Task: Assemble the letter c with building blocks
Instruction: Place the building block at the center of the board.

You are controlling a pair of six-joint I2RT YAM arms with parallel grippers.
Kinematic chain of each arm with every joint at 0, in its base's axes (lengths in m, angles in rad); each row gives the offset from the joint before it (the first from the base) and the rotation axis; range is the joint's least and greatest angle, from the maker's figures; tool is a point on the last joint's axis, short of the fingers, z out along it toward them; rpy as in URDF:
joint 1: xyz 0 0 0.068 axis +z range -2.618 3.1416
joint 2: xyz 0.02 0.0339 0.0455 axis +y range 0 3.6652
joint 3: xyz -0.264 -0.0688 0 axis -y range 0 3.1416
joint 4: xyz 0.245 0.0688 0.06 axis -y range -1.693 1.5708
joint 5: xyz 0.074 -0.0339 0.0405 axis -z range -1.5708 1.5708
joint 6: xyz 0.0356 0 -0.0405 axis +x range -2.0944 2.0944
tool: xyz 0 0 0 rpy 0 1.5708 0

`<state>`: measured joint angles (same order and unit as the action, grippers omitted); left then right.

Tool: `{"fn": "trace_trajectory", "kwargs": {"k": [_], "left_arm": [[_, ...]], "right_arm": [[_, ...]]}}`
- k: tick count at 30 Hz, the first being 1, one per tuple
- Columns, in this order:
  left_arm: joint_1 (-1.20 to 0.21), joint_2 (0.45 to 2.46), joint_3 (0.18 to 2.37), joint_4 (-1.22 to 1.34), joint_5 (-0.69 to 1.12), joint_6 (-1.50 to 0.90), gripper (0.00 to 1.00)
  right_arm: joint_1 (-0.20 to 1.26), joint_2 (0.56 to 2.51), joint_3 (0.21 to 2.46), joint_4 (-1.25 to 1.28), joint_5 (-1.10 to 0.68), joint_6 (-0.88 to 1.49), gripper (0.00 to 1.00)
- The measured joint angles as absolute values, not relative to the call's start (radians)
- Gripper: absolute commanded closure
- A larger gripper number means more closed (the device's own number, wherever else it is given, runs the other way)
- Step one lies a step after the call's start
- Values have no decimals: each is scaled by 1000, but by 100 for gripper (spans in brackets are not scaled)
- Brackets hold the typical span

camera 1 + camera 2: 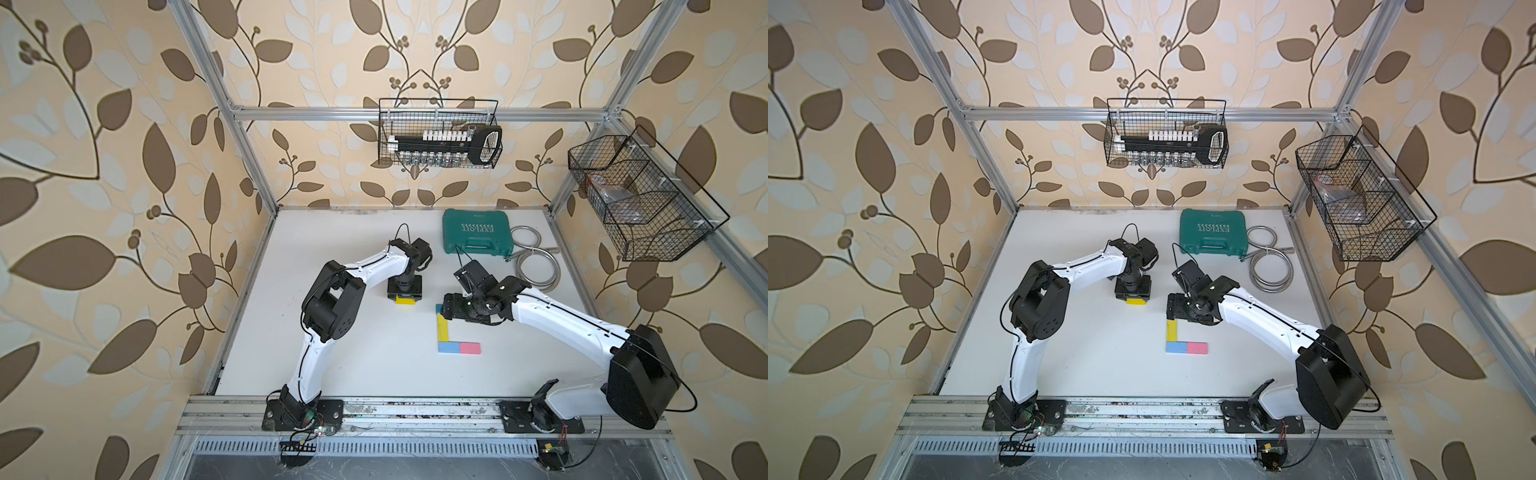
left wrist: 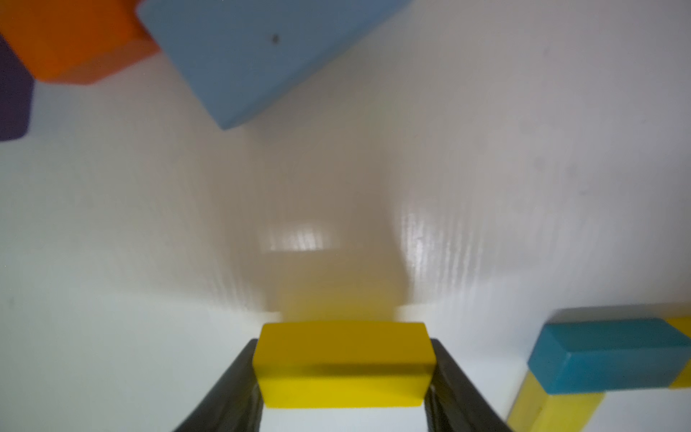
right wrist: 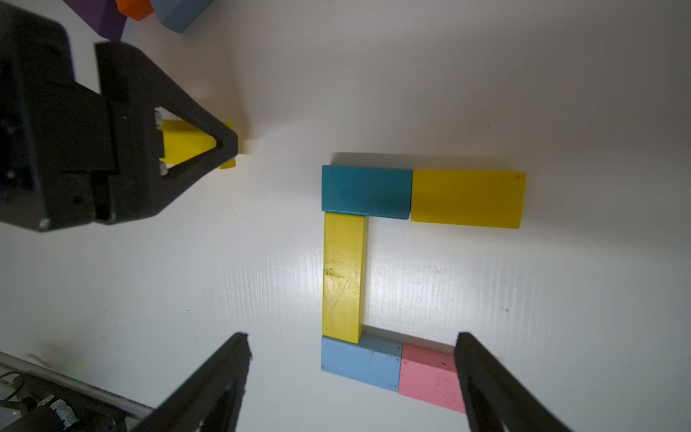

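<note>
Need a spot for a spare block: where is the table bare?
Bare table lies between the left arm and the yellow bar, and between the light blue block and pink block and the base rail. Crowded: back right, by the green tool case and metal hose.

Left arm (image 1: 365,266): elbow raised, wrist pointing straight down.
Left gripper (image 2: 344,346): jaws clamped on yellow block (image 2: 342,389).
Right arm (image 1: 561,320): stretched inward, low.
Right gripper (image 3: 352,338): jaws wide apart, empty.

a green tool case (image 1: 478,236) lies just beside a coiled metal hose (image 1: 530,252) on the white table (image 1: 332,232).
</note>
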<state>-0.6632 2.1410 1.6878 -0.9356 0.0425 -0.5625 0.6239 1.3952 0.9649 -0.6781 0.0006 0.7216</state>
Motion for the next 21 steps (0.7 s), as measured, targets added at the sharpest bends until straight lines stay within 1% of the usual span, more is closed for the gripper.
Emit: {"fn": "trace_trajectory", "kwargs": {"k": [21], "left_arm": [[-675, 2144, 1633, -925, 18, -611, 61]], "right_arm": [[608, 1380, 940, -677, 0, 721, 16]]}}
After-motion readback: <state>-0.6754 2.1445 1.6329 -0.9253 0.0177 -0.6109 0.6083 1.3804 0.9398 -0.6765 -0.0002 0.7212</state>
